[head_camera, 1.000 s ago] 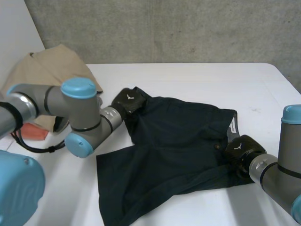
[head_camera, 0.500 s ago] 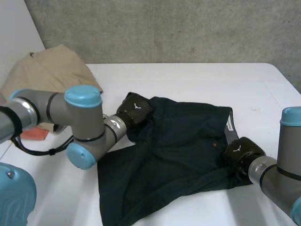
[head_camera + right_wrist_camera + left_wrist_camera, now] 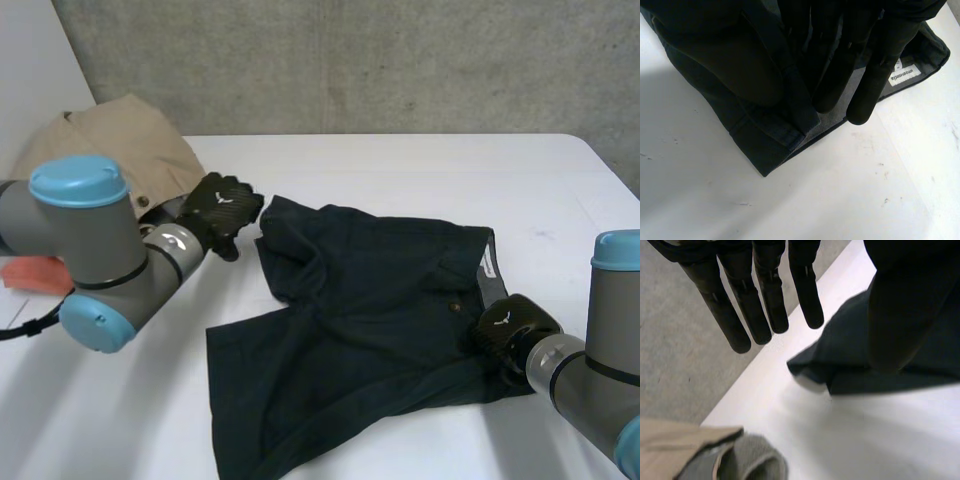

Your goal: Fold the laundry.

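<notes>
The left robot hand (image 3: 222,210) had released the dark shorts (image 3: 370,300), lying in the middle of the bench (image 3: 400,160), and drawn back leftward, fingers straight (that fold looked placed), while the right robot hand (image 3: 512,325) held their waistband (image 3: 486,275).

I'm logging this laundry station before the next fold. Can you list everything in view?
shorts: one, dark navy, spread flat in the middle of the table.
label: one, white, inside the shorts' waistband by the right hand's fingertips.
beige garment: one, tan with a grey lining, heaped at the table's far left corner.
orange item: one, orange-red, near the beige garment and partly behind the left arm; I cannot tell what it is.
table: one, white.
wall: grey concrete, behind the table.
arms: two, grey with light-blue caps.
left hand: black, fingers straight, off the cloth beside the shorts' far left corner.
right hand: black, closed on the waistband.
</notes>
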Motion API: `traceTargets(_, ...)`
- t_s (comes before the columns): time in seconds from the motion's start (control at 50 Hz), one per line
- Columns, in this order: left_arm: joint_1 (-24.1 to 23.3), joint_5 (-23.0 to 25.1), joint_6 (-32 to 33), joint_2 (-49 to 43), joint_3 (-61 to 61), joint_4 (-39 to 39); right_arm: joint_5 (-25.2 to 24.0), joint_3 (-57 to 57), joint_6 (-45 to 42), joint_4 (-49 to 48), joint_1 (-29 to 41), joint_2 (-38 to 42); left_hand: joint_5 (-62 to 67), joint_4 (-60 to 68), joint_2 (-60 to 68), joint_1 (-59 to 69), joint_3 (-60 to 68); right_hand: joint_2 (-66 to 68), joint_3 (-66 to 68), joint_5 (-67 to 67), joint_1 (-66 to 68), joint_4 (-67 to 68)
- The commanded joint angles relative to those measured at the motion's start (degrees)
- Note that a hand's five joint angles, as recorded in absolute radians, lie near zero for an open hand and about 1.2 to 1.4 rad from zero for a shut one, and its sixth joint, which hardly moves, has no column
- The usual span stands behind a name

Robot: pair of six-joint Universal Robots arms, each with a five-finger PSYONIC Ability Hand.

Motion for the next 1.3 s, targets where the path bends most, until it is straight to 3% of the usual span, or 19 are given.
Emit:
traceTargets(0.02,1.03,1.08,-0.52,-2.67,0.0,-0.37,-0.01,0.01,-0.02,0.01,0.03,0.36,10.89,10.76,10.88,10.13,10.99,13.22,11.3,12.04,18.25,11.3)
traceTargets(0.12,0.68,3.45,-1.92,-6.0,2.1,-0.37,-0.01,0.01,-0.02,0.01,0.03,0.71,19.13,18.99,19.11,18.37,19.22,13.22,11.3,12.04,18.25,11.3)
traceTargets(0.26,-0.11,4.95,-4.82,-8.73,5.61,-0.1,-0.01,-0.07,-0.02,-0.08,-0.05,1.07,10.4,10.27,10.39,9.64,10.5,13.22,11.3,12.04,18.25,11.3)
traceTargets(0.4,-2.13,6.1,-8.87,-12.25,9.93,-0.19,0.08,-0.07,-0.02,-0.52,-0.23,1.07,10.56,10.43,10.55,9.8,10.66,13.22,11.3,12.04,18.25,11.3)
traceTargets(0.78,-5.82,6.01,-8.52,-19.9,18.37,-2.12,-0.01,-0.25,-0.11,-0.61,-1.11,1.07,8.21,8.07,8.19,7.45,8.3,13.22,11.3,12.04,18.25,11.3)
traceTargets(0.82,-5.74,5.92,-8.52,-20.07,18.63,-2.56,-0.01,-0.25,-0.11,-0.61,-1.11,1.15,11.05,10.91,11.03,10.28,11.14,13.22,11.3,12.04,18.25,11.3)
traceTargets(0.86,-5.74,5.75,-8.43,-20.08,18.89,-2.83,-0.01,-0.25,-0.11,-0.61,-1.11,1.15,22.95,22.82,22.94,22.19,23.05,13.22,11.3,12.04,18.25,11.3)
traceTargets(0.9,-5.65,5.13,-8.17,-19.38,18.55,-2.83,-0.01,-0.25,-0.11,-0.61,-1.11,1.41,41.87,41.74,41.86,41.11,41.97,13.22,11.3,12.04,18.25,11.3)
traceTargets(0.94,-5.91,3.91,-7.47,-18.5,18.28,-2.65,-0.01,-0.34,-0.11,-0.61,-1.11,1.59,42.0,41.86,41.98,41.24,42.09,13.22,11.3,12.04,18.25,11.3)
traceTargets(1.02,-5.83,-4.6,-3.87,-12.63,15.83,-2.13,-0.01,-0.34,-0.11,-0.61,-1.11,1.59,42.0,41.86,41.98,41.24,42.09,13.22,11.3,12.04,18.25,11.3)
traceTargets(1.08,-5.3,-7.61,-2.64,-9.54,13.63,-1.69,-0.01,-0.34,-0.11,-0.61,-1.11,1.59,42.0,41.86,41.98,41.24,42.09,13.22,11.3,12.04,18.25,11.3)
traceTargets(1.3,-2.66,-8.14,3.51,-3.03,3.79,-3.0,-0.01,-0.16,-0.11,-0.61,-0.85,1.59,42.0,41.86,41.98,41.24,42.09,13.22,11.3,12.04,18.25,11.3)
